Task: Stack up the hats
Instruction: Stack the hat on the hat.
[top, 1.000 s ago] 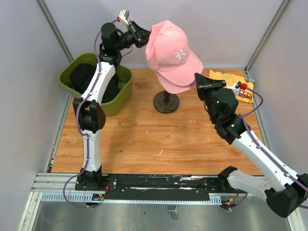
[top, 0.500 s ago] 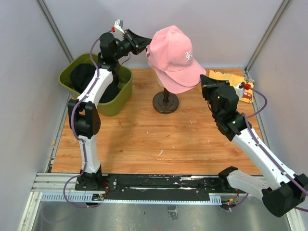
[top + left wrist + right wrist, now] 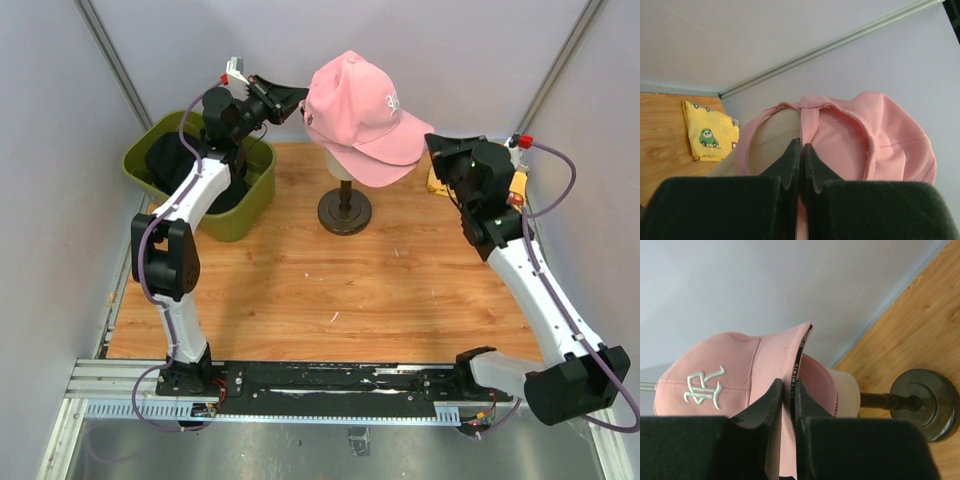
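Fabric this soft will sag wherever it goes unsupported, so the pink cap (image 3: 360,105), light and hardly fragile, is best taken by its firmer parts: the stiff brim (image 3: 388,172) and the rear strap (image 3: 809,120). It sits over the cream mannequin head (image 3: 846,390) at the far middle of the table (image 3: 300,290). The left gripper (image 3: 801,150) is clamped on the strap, the right gripper (image 3: 788,390) pinched on the brim's edge. Black hats (image 3: 172,155) lie in the olive-green bin (image 3: 140,165), far left

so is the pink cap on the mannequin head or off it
On it: the pink cap covers the cream mannequin head, which shows beneath its rim. Whether it is fully seated, cannot tell.
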{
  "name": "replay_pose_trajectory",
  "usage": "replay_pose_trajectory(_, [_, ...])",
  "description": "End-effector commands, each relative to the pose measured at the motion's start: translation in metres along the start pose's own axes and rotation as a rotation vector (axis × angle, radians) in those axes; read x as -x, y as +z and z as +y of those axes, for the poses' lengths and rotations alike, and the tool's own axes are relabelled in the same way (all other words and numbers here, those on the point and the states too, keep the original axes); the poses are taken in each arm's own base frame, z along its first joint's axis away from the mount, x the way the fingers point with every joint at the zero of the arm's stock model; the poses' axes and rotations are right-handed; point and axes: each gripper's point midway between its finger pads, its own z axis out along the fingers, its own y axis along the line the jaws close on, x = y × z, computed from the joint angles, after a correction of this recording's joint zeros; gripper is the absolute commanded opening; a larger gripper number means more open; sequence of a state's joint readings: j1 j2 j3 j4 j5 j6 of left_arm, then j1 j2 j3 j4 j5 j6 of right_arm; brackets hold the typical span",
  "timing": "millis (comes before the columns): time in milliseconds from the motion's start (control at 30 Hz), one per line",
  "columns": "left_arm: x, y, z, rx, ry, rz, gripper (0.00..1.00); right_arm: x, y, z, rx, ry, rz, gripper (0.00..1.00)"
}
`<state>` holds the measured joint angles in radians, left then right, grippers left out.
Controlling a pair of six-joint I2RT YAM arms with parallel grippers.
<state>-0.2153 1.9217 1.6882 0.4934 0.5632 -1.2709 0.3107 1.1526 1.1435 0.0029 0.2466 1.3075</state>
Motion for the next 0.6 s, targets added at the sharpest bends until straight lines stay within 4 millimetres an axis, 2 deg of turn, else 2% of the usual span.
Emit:
replay_pose_trajectory(0, [-0.01, -0.009, -0.019, -0.021, 0.007, 0.006, 0.01, 0.008, 0.018, -0.012, -0.051, -0.084, 0.058, 0.01])
replay_pose_trajectory(367, [-0.032, -0.028, -0.032, 0.006, 0.017, -0.017, 0.01, 0.022, 0.066, -0.004, -0.009, -0.061, 0.117, 0.01])
replay_pose_trajectory(567, [-0.021, -0.028, -0.05, 0.0, 0.043, -0.055, 0.04, 0.034, 0.075, 0.025, 0.061, -0.07, 0.11, 0.01])
